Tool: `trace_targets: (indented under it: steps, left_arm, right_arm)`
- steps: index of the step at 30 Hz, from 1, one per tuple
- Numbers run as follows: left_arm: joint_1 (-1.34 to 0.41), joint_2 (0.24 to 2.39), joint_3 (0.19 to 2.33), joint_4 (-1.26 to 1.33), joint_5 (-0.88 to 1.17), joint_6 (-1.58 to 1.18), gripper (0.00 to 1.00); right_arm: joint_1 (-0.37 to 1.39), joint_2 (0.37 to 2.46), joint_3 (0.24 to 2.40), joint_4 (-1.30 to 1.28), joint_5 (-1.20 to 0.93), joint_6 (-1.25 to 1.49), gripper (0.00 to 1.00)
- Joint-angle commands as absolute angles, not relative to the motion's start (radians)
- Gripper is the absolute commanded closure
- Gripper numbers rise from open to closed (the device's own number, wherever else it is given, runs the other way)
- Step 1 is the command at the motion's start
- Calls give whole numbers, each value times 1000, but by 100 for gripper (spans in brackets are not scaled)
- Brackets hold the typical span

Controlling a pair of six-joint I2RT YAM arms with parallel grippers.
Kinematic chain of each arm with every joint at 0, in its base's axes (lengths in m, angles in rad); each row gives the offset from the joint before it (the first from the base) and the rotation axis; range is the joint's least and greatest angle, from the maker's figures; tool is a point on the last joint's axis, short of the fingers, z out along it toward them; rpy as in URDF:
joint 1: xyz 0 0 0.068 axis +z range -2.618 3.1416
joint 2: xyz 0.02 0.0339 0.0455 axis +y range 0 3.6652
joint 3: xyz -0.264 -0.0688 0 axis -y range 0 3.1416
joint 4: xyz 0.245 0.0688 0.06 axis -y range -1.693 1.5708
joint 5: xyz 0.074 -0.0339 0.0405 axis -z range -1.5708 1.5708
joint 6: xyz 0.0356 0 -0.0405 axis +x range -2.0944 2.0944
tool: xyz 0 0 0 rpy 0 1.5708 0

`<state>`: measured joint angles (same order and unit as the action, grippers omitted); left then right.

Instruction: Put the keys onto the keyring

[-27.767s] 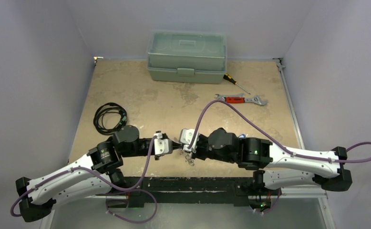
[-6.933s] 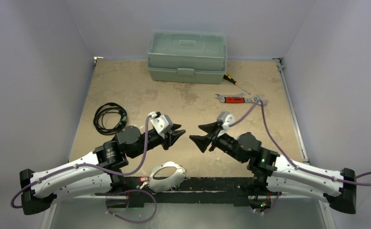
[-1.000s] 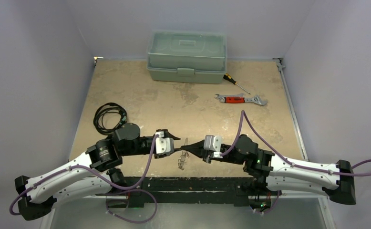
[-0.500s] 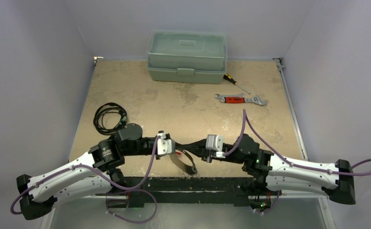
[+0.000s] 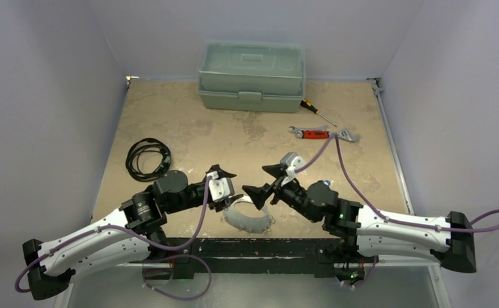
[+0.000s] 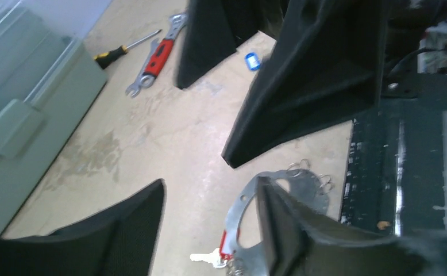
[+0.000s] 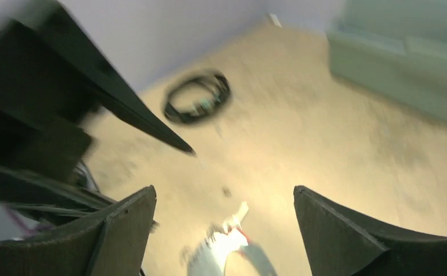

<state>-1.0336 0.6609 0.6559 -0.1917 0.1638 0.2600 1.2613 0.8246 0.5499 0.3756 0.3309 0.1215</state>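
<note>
On the table (image 5: 170, 122), keyring (image 5: 250, 221) now lies, seemingly released.

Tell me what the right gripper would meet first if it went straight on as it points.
Probably the tabletop just past the keyring, close beside the left gripper. Depth is unclear in the blurred wrist view.

1. Top camera: high behind my arm bases, looking down, the whole table (image 5: 170, 128) in frame, far off.
2. My left wrist camera: low, close, facing far-right toward the wrench (image 6: 155, 57).
3. My right wrist camera: blurred, facing far-left toward the cable (image 7: 197, 105).
4. All three views catch the toolbox (image 6: 14, 115) and the keyring (image 6: 238, 210).
</note>
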Motion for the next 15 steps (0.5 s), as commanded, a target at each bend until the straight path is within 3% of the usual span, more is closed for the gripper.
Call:
trace_targets:
  steps: [1, 4, 9, 15]
  left_arm:
    - [-1020, 670, 629, -128, -11, 193, 33]
    - [-1019, 686, 609, -118, -103, 180, 23]
    - [-1019, 758, 600, -117, -91, 151, 22]
    - [-1019, 880, 648, -158, -10, 128, 26]
  right_arm:
    - [1253, 937, 604, -12, 622, 549, 2]
    - [1239, 1032, 620, -182, 561, 701, 1]
    - [1230, 1110, 588, -308, 470, 882, 2]
    - [1230, 1008, 505, -307, 447, 993, 10]
